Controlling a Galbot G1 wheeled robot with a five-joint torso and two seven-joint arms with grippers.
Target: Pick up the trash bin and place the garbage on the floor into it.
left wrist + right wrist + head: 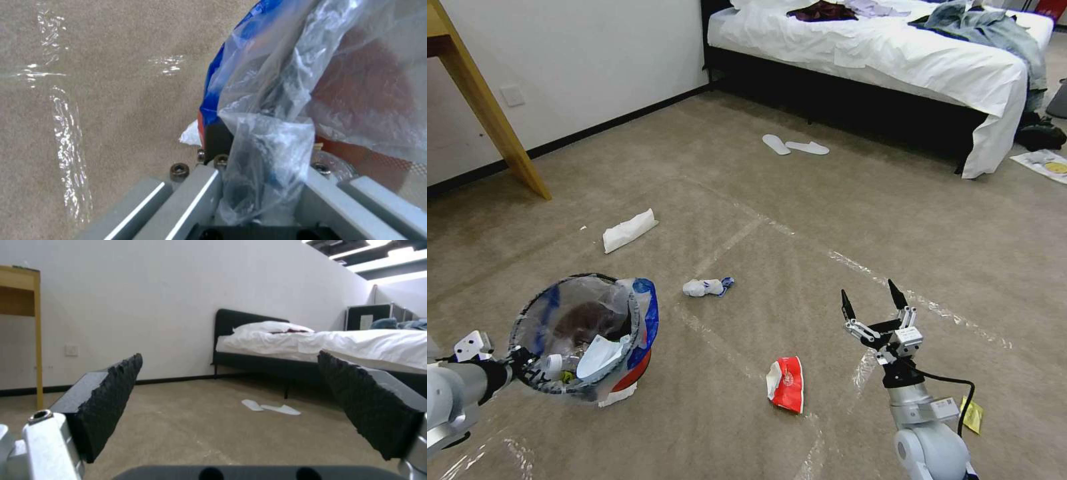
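My left gripper (527, 368) clamps the bin (587, 333); right gripper (872, 308), spread empty, is nearest the red wrapper (787, 383), right of the bin.

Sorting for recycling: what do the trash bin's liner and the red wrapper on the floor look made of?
The trash bin liner looks like thin clear plastic film with blue edges: glossy, wrinkled, see-through. The red wrapper looks like flattened paper or foil packaging, red printed with a white inside; which one is unclear.

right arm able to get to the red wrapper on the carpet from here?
Probably yes. The right pincer is open and empty above bare carpet, and nothing lies between it and the red wrapper, which sits beside the arm, toward the robot's left.
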